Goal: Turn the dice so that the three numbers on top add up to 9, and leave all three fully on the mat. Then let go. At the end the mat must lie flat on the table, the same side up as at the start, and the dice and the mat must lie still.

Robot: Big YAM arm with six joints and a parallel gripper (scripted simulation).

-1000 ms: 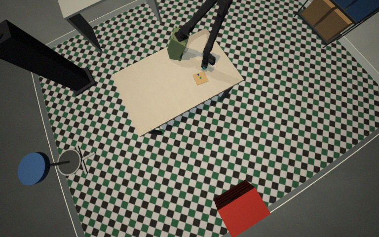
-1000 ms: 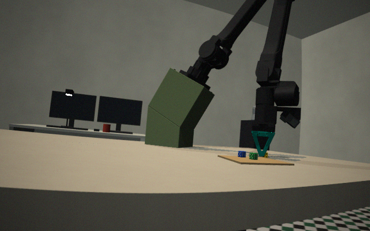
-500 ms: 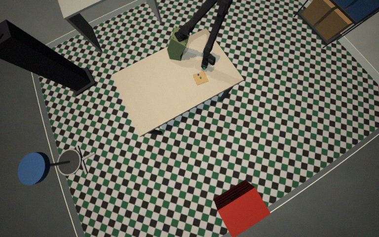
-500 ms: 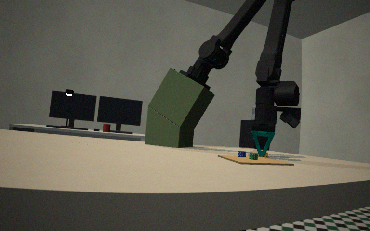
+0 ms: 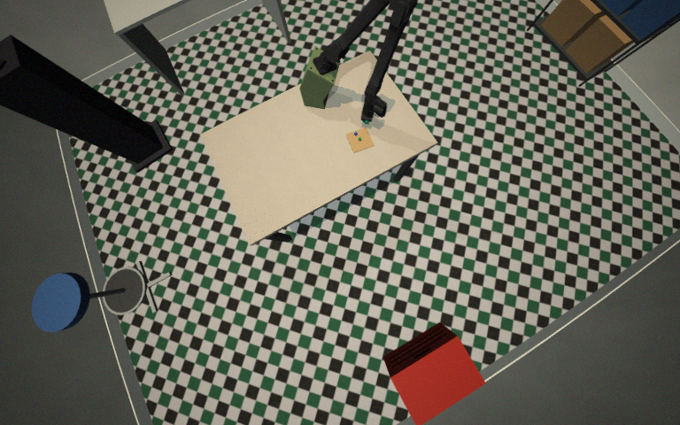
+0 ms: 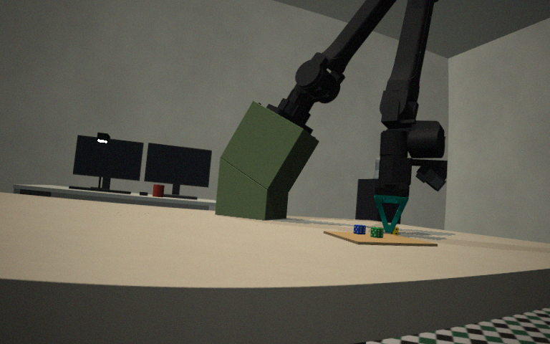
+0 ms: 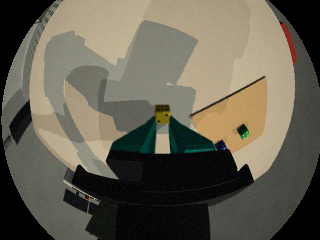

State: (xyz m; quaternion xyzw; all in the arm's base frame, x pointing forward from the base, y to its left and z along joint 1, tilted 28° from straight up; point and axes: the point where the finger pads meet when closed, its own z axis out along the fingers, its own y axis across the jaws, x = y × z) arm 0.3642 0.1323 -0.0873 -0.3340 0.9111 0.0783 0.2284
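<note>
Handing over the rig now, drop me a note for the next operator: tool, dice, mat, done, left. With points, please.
Tool (image 5: 366, 121) (image 6: 389, 231) (image 7: 162, 120): shut on the yellow die (image 6: 395, 231) (image 7: 162, 114), beside the mat, not over it.
Mat (image 5: 361, 146) (image 6: 399, 241) (image 7: 252, 105): flat on the table.
Done: blue die (image 5: 355, 134) (image 6: 359, 229) (image 7: 221, 145) and green die (image 5: 359, 139) (image 6: 377, 232) (image 7: 243, 131) are on the mat. Their top numbers are too small to read surely.
Left: yellow die onto the mat, check the tops total 9, turn dice if needed, release, everything still.
</note>
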